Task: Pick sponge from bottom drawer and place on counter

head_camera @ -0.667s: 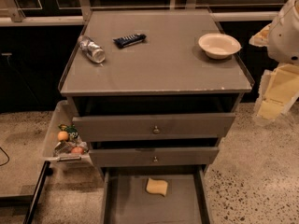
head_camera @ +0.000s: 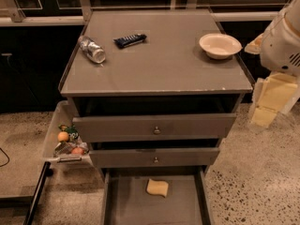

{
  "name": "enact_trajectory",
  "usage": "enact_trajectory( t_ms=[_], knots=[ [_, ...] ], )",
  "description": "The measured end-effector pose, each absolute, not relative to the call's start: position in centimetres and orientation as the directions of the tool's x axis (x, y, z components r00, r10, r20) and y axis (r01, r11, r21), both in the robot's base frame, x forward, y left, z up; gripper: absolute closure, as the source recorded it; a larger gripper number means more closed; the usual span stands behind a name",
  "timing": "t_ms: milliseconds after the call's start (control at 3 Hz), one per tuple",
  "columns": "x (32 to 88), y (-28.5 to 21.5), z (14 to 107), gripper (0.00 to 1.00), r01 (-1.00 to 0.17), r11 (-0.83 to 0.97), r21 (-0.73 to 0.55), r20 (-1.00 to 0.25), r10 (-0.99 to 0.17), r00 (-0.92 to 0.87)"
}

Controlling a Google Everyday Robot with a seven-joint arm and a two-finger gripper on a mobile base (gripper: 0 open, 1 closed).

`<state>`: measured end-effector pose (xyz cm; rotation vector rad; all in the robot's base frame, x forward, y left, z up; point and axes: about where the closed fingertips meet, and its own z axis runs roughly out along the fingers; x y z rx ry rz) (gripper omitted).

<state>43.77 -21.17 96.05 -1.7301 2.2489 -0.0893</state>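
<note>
The sponge (head_camera: 157, 187) is seen lying on the floor of the open bottom drawer (head_camera: 125, 206), towards its far wall, with nothing touching it. The gripper (head_camera: 268, 102) is held to the right of the cabinet, below the counter's (head_camera: 159, 67) near right corner and well apart from the sponge; it is released. On the counter, a bowl (head_camera: 220, 45) is set far right, a bottle (head_camera: 93, 49) is laid far left, and a dark bar (head_camera: 130, 40) is placed just beside the bottle.
</note>
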Motion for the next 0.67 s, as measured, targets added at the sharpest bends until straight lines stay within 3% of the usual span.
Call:
enact_trajectory(
  t_ms=[667],
  knots=[
    [42.4,-19.5,86.6,0.0,-0.96,0.224,-0.17,-0.209,-0.96,-0.187]
  ],
)
